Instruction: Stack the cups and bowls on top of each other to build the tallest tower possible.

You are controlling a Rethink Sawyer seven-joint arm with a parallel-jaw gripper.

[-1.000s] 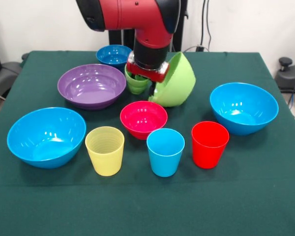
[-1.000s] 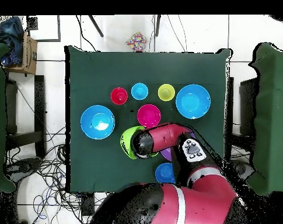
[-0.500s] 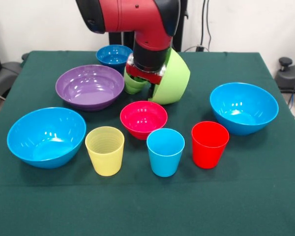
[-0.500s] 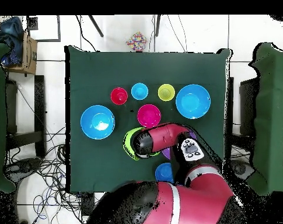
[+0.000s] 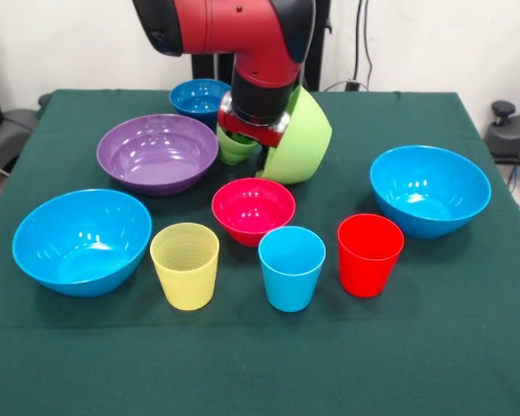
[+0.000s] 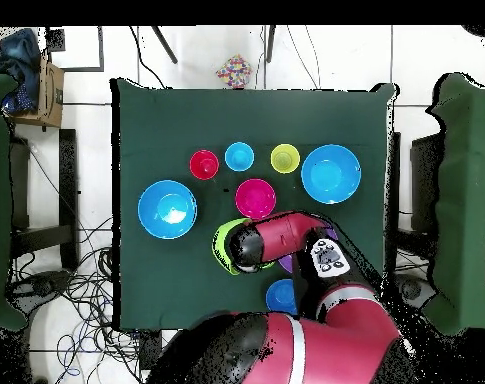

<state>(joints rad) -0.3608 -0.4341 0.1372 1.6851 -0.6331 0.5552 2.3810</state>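
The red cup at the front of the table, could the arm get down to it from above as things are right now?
Probably yes, once freed. The red cup stands upright, apart from the light blue cup and the large blue bowl, nothing over it. But the gripper is busy at the tilted lime-green bowl.

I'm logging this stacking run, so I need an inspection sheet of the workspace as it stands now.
Surface: dark green cloth over the table, flat.
Job's things: lime green bowl tipped on its side under the arm, green cup beside it; purple bowl, dark blue bowl, pink-red bowl and two light blue bowls upright; yellow cup, blue cup and red cup upright in a front row. Nothing stacked.
Clutter: nothing seen.
Gripper: gripper at the lime bowl; hold hidden.
Cables: tangle on floor.
Surroundings: cardboard box, green-covered tables either side.
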